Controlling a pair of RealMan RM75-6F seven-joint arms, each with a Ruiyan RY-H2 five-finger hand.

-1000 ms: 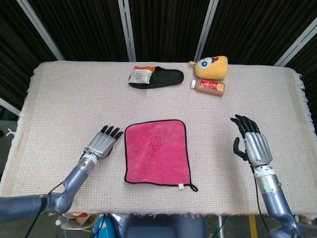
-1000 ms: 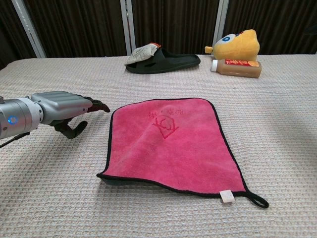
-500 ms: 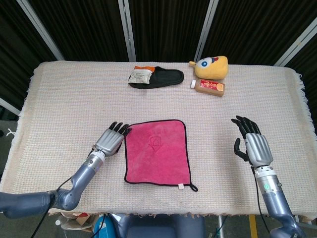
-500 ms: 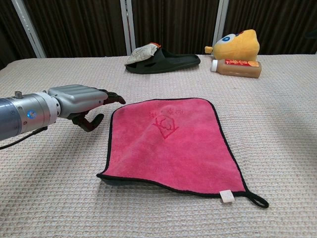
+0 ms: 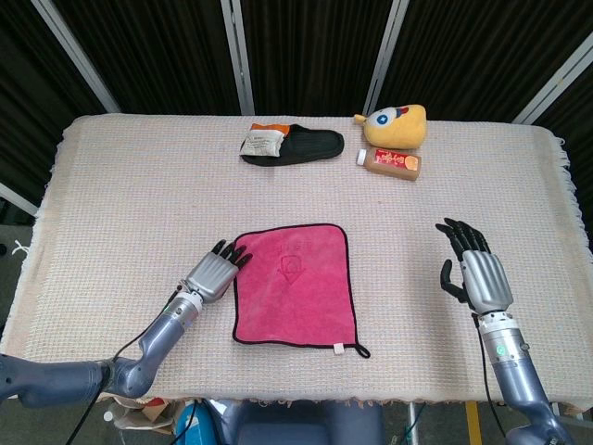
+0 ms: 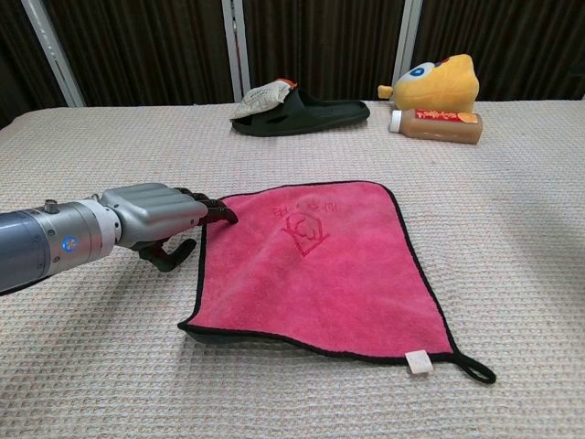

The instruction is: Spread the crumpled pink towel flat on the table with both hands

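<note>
Left hand point(image 6: 160, 218), fingers spread, reaches the pink towel point(image 6: 315, 265)'s left edge; right hand point(image 5: 474, 272) empty, well apart.

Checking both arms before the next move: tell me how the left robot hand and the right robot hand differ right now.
The left robot hand lies low and stretched forward, fingertips at the pink towel's left edge; the right robot hand is well clear of the towel, off to its right. The left robot hand shows in both views; the right shows only in the head view. Shared: both hold nothing, fingers apart.
</note>
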